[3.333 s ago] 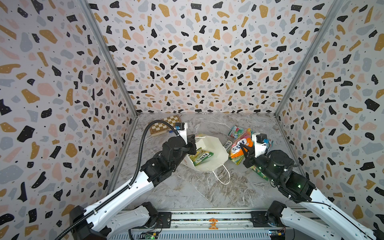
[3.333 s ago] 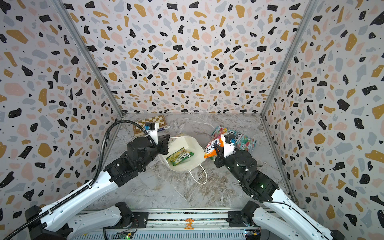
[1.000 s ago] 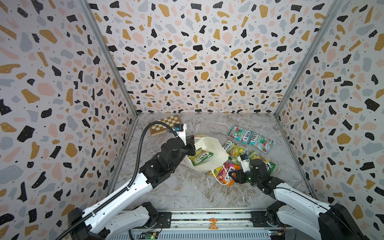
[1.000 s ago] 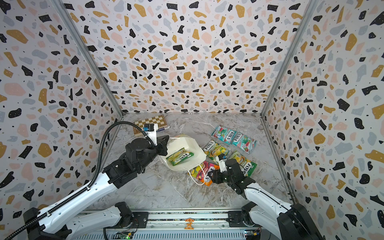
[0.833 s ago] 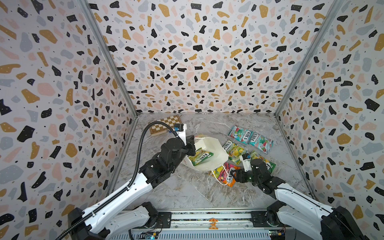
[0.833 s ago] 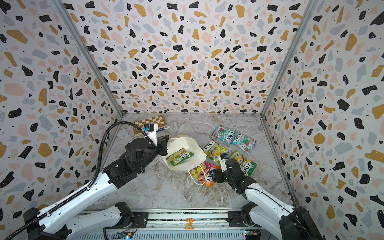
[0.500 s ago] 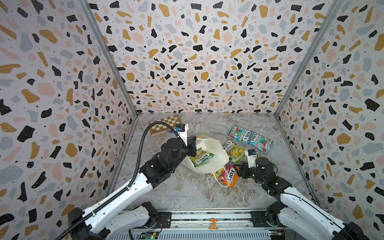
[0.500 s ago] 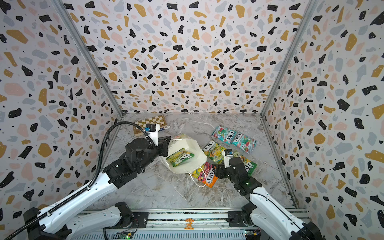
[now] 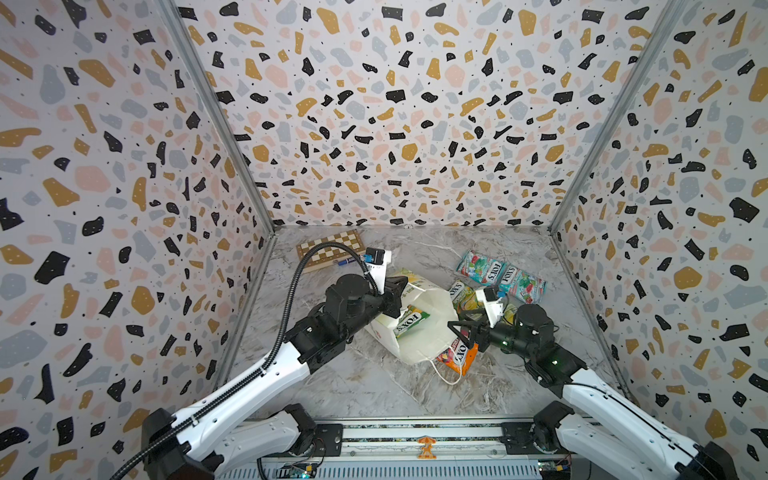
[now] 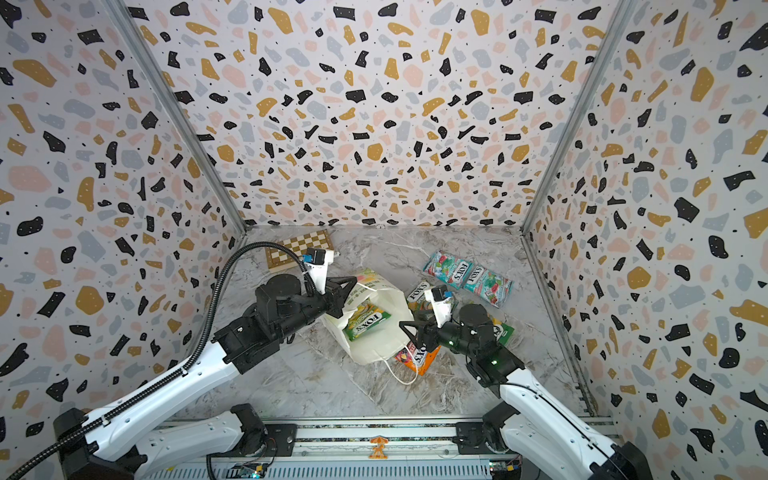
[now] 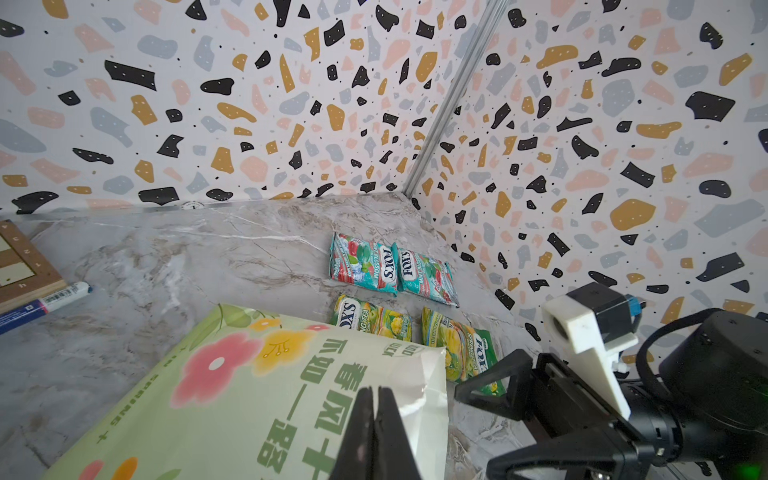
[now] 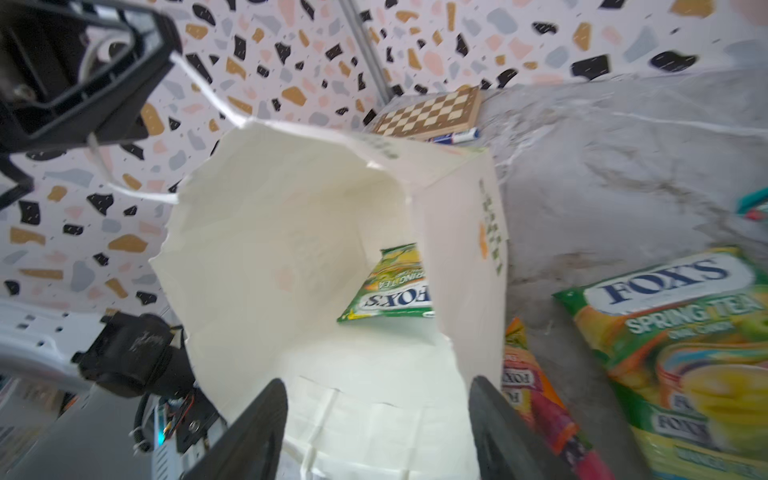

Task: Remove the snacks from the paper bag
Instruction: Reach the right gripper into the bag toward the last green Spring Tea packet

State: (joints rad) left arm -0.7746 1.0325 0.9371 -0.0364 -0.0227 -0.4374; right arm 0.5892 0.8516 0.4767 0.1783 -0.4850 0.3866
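Chessboard [image 9: 328,247] and marker [image 9: 347,262] lie behind paper bag [image 9: 419,336]; left gripper [image 9: 399,291] pinches it, right gripper [image 9: 459,334] gapes apart.

Your left gripper [image 11: 375,395] fills the foreground, its jaws pressed together on the white handle of the bag [image 11: 249,395], whose green side shows pink and yellow flowers and green lettering. Past the bag, on the marble floor [image 11: 166,257], two green packets [image 11: 461,349] lie partly hidden by it, and two teal packets [image 11: 362,264] lie side by side beyond them, near the corner of the speckled walls [image 11: 249,104]. Your right gripper [image 11: 473,432] has its jaws wide apart just beside the bag's rim, while a chessboard [image 11: 20,266] with a pen [image 11: 45,297] beside it lies well apart from the packets.
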